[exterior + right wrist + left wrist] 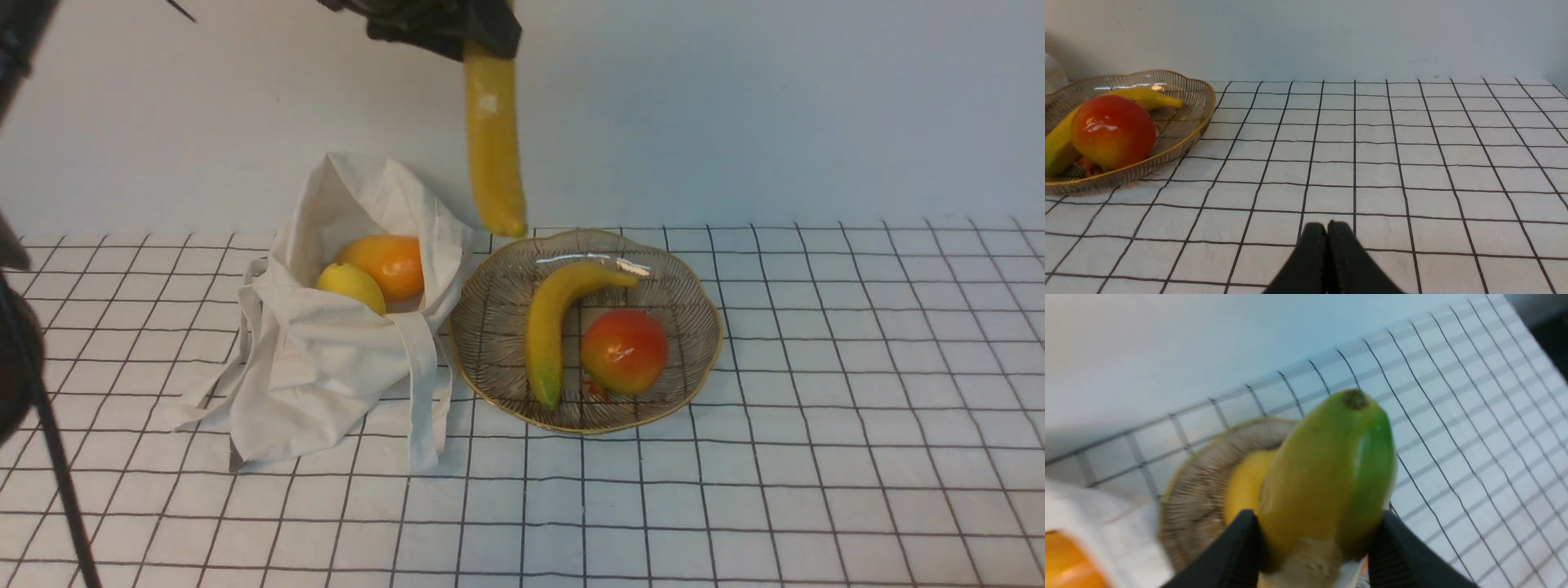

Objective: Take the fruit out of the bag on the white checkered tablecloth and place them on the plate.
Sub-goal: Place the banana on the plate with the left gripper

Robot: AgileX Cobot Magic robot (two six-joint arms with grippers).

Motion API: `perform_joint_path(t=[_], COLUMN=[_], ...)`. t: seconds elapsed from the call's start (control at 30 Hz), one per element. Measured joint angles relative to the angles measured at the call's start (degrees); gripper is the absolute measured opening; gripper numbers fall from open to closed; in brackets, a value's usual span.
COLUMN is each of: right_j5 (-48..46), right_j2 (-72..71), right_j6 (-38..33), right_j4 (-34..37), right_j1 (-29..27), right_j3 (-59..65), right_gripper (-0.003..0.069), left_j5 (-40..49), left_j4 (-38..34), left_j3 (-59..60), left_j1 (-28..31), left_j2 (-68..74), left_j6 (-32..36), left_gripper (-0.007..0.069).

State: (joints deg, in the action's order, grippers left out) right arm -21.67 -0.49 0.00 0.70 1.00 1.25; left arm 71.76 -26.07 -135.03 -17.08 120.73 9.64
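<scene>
My left gripper [488, 41] is shut on a long yellow banana [492, 139] and holds it hanging high above the gap between the bag [326, 359] and the plate [704, 343]. In the left wrist view the banana [1327, 477] sits between the black fingers [1237, 551]. The open cloth bag holds the orange oval fruit [390, 263] and the lemon [351, 286]. The plate holds a second banana [549, 322] and a round red-and-yellow fruit [624, 351]. My right gripper [1327, 228] is shut and empty, low over the checkered tablecloth [1372, 163], to the right of the plate [1202, 110].
The bag's strap handles [423, 392] trail over the tablecloth [816, 457] toward the front. A pale wall [735, 106] stands close behind the bag and the plate. A dark cable [57, 474] runs along the left edge.
</scene>
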Motion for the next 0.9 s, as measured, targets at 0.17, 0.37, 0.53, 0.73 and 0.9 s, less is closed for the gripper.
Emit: perform_joint_path(t=[0.17,0.37,0.53,0.73,0.9], right_j5=[0.00,0.00,0.00,0.00,0.00], right_j2=[0.00,0.00,0.00,0.00,0.00], right_j6=[0.00,0.00,0.00,0.00,0.00], right_j4=[0.00,0.00,0.00,0.00,0.00], right_j1=[0.00,0.00,0.00,0.00,0.00], right_j3=[0.00,0.00,0.00,0.00,0.00], right_gripper=[-0.0016,-0.0016,-0.0016,-0.0016,-0.0016], left_j5=[0.05,-2.58,-4.78,-6.34,-6.02], left_j4=[0.18,5.44,7.96,8.04,9.46], left_j3=[0.19,0.24,0.24,0.24,0.24], left_j1=[-4.92,-7.41,-8.47,-8.81,-8.81], left_j2=[8.21,13.57,15.33,16.10,16.45], left_j6=[2.06,2.00,1.80,1.75,2.11], left_gripper=[0.0309,0.0309,0.0309,0.0428,0.0579])
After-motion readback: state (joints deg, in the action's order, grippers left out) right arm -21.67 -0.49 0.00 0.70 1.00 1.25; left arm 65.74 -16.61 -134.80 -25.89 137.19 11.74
